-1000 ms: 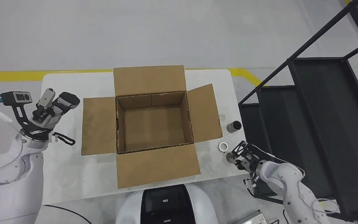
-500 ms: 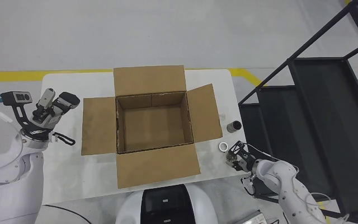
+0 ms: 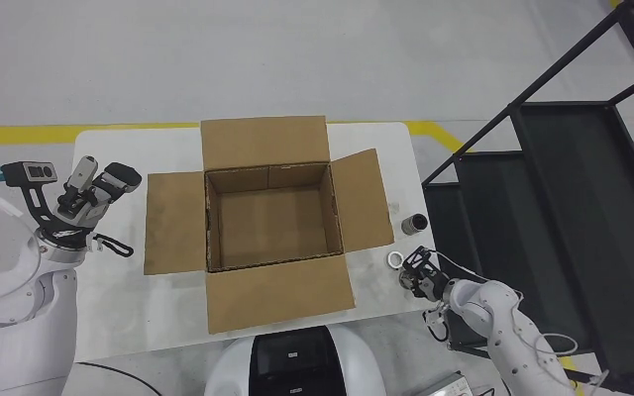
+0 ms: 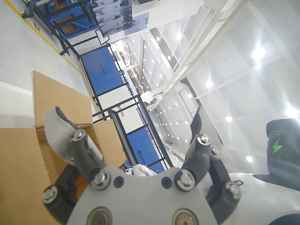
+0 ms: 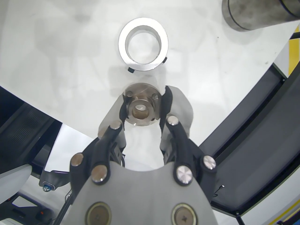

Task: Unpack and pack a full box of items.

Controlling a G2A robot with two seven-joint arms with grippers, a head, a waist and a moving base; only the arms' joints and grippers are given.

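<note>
right gripper edged nearer the open cardboard box, clamped on a brass bushing beyond the box's right flap; left gripper spread wide off its left flap.

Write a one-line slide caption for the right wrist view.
Right end effector closed on a bronze flanged bushing beside a silver ring on the table.

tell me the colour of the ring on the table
Silver metal; the ring shows best in the right wrist view.
</note>
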